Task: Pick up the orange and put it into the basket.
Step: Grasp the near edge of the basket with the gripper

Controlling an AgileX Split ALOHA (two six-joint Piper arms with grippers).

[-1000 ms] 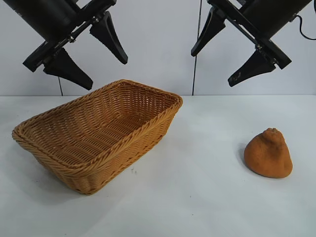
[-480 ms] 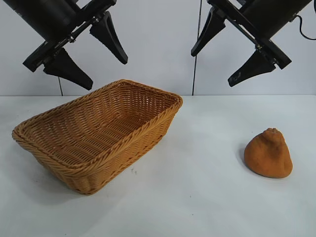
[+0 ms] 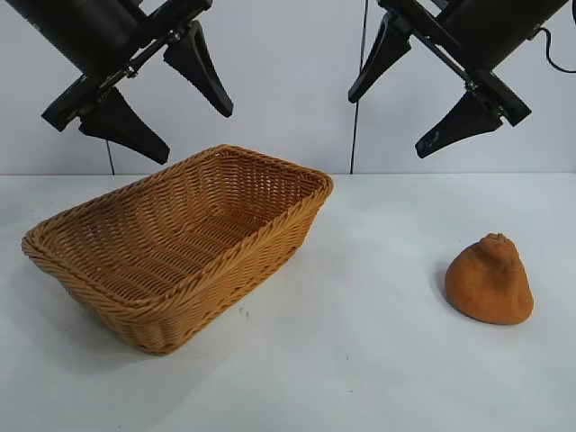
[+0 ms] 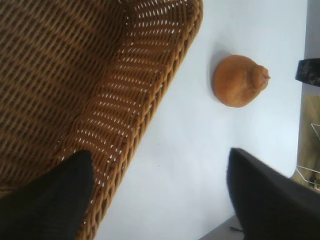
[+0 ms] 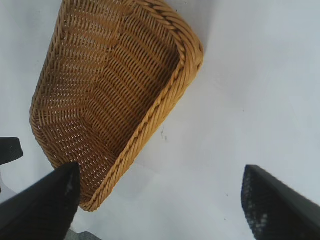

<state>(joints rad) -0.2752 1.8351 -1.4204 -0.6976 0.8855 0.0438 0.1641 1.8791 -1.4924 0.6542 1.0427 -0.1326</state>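
White tabletop (image 3: 378, 360) carries a lumpy, matte brownish-orange fruit (image 3: 490, 281) well below the spread, empty right gripper (image 3: 421, 90); it looks firm, light and rough-skinned, best pinched across its broad lower body. Left gripper (image 3: 155, 101), also spread, hangs above the tan woven wicker basket (image 3: 171, 243).

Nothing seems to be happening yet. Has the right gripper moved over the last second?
No. The right gripper hangs open at the same spot above the table, right of the basket.
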